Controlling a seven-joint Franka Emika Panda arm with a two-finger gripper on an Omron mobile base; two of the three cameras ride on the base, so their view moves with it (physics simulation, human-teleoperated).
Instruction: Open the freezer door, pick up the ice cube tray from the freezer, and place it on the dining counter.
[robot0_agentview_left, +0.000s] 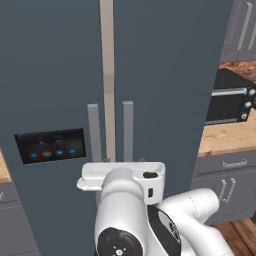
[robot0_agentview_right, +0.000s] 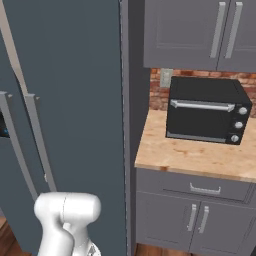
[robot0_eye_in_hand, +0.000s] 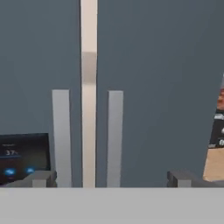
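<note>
Nothing is done yet: the freezer door (robot0_eye_in_hand: 39, 87) at left of frame is shut, its bar handle (robot0_eye_in_hand: 61, 135) ungrasped. My gripper (robot0_eye_in_hand: 111, 178) stands wide, empty. Tray unseen; all steps remain.

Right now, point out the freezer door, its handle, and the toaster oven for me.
freezer door (robot0_agentview_left: 50, 75): left base view, bare panel above the control display.
freezer door handle (robot0_agentview_left: 94, 132): left base view, middle of the grey bar.
toaster oven (robot0_agentview_right: 200, 120): right base view, glass front.

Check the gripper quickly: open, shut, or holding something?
Gripper: open, holding nothing, facing the closed freezer door near its handle.
</note>
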